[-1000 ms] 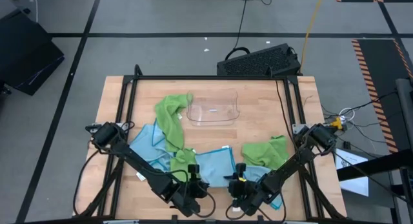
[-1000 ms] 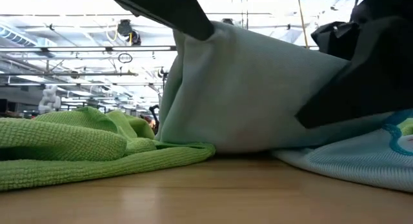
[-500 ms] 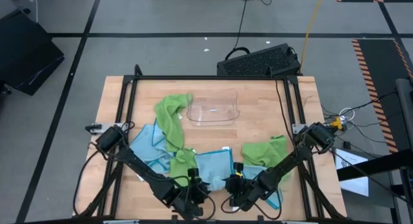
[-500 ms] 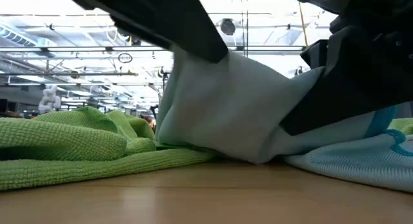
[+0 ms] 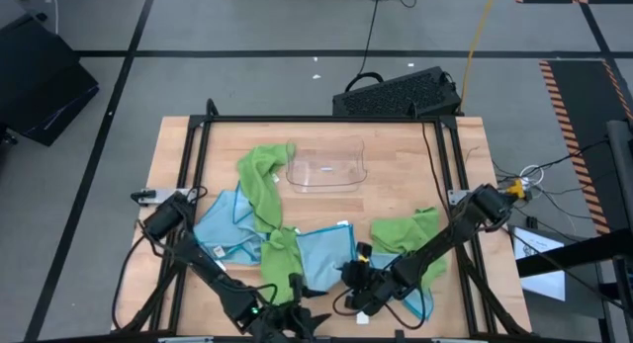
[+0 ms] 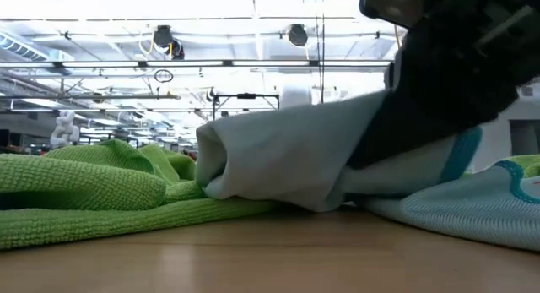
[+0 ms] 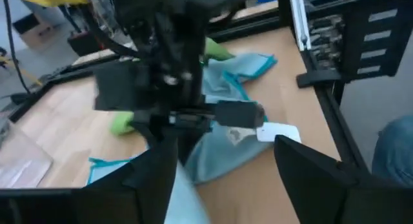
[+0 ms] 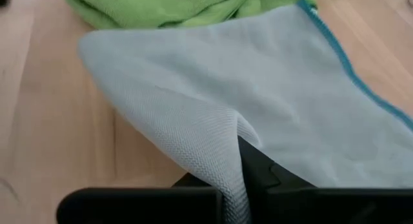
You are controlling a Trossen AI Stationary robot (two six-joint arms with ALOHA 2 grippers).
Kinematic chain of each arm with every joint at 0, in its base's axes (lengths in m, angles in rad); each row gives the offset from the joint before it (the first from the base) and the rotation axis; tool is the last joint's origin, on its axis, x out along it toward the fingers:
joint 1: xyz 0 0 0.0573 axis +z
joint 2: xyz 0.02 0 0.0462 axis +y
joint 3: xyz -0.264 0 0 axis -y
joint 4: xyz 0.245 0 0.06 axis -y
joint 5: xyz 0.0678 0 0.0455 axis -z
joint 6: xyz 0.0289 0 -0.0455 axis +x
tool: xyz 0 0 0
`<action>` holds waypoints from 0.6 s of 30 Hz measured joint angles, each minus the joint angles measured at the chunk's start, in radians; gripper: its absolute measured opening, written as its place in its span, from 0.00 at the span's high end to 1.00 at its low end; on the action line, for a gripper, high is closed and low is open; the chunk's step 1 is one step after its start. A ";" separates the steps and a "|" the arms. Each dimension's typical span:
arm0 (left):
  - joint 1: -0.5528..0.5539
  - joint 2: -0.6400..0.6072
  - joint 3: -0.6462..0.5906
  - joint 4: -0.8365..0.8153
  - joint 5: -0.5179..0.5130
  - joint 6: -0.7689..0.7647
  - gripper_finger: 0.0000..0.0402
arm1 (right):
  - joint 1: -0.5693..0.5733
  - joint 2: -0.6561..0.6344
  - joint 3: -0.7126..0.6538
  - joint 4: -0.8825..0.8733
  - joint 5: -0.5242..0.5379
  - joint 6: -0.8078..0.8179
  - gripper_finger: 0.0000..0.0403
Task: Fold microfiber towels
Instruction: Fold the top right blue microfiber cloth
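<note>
while the right gripper (image 5: 358,281) pinches one corner of the light blue square microfiber towel (image 5: 326,256), its fingers are clamped together on the cloth, and the right wrist view shows the fabric draped up over them with the rest of the sheet spreading away ahead. that towel lies at the near middle of the wooden table (image 5: 396,165), one edge touching a crumpled lime green microfiber towel (image 5: 280,252) just beside it. the low view shows the blue cloth lifted into a soft fold, not yet flat.

left gripper (image 5: 282,323) sits at the near table edge, fingers spread apart with nothing between them; the blue towel is ahead of its fingertips, clear of them.

judgement: step in hand is a later fold of the blue towel, one corner held, the other free. the next move probably calls for the left fingers to take the matching corner, so both corners can be carried across evenly to the far edge.
</note>
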 joint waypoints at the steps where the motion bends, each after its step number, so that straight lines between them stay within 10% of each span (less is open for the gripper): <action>1: 0.000 0.018 -0.001 -0.001 -0.001 -0.001 0.32 | 0.000 -0.004 0.000 0.001 -0.004 0.000 0.98; 10: -0.012 0.136 -0.003 -0.002 -0.236 0.028 0.28 | -0.002 -0.013 0.000 0.004 -0.017 0.000 0.98; 18: 0.007 0.142 -0.003 -0.146 -0.185 -0.119 0.28 | -0.010 -0.013 0.000 0.077 -0.017 -0.035 0.98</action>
